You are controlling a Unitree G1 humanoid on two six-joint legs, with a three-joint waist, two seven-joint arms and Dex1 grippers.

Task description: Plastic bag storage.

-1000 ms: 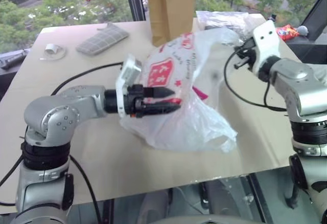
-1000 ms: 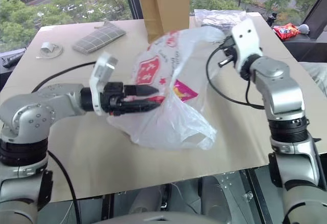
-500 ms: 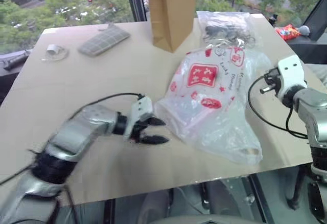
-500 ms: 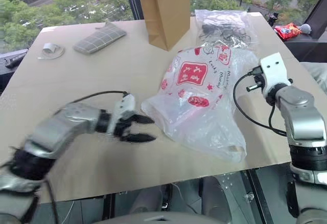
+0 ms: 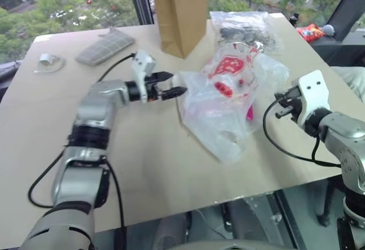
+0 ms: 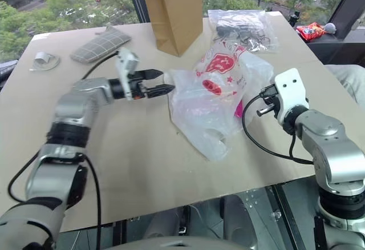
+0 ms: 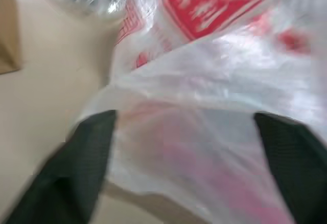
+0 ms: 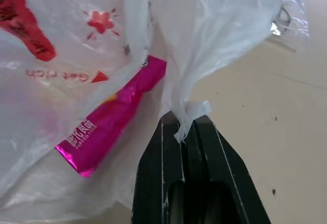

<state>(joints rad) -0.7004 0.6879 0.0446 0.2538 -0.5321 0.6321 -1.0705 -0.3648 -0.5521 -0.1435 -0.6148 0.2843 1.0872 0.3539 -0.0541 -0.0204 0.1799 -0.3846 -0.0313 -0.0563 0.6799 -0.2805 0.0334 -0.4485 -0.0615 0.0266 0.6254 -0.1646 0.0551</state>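
Observation:
The plastic bag (image 5: pixel 225 99), thin white with red logos, lies crumpled on the middle of the table. A pink packet (image 8: pixel 112 119) shows through its skin. My left gripper (image 5: pixel 175 84) is open at the bag's left edge. In the left wrist view its two fingers (image 7: pixel 76 173) stand wide apart with the bag's film bulging between them. My right gripper (image 8: pixel 185 119) is at the bag's right side, shut on a twisted strip of the bag, which stretches taut from the jaws.
A tall brown paper bag (image 5: pixel 179 10) stands at the back, a clear bag with dark items (image 5: pixel 242 27) to its right. At the back left lie a grey checked cloth (image 5: pixel 102 45) and a tape roll (image 5: pixel 48 63). The table's front edge (image 5: pixel 188 207) is close.
My left arm has swung away from me and down to the bag's left edge, its fingers spreading wider. My right hand has drawn back and lower, and the bag hangs slacker.

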